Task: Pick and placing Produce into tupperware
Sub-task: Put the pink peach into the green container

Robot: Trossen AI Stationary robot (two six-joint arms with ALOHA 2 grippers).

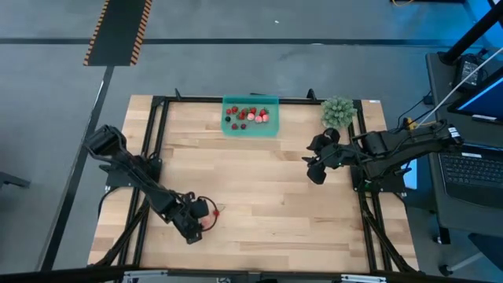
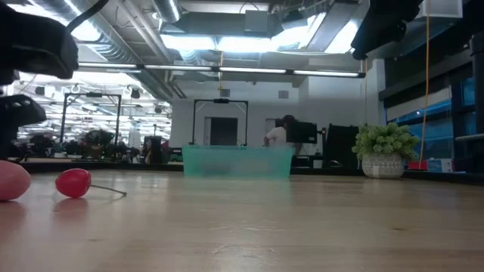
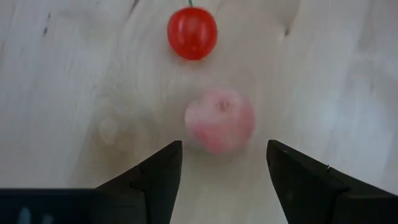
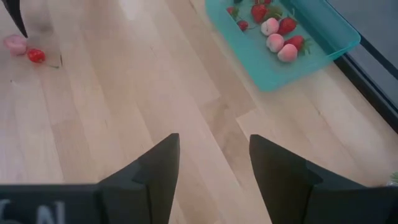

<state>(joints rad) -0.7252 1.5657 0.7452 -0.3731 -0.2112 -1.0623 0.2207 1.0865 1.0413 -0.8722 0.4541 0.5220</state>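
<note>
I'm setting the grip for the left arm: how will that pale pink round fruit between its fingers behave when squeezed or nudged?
The pink fruit looks round and smooth, so it will probably roll if nudged off-centre. It lies loose on the wooden table between the open fingers of the left hand, so a centred squeeze seems safest. It looks small, so likely light. The red cherry lies close beyond it and might get bumped.
</note>
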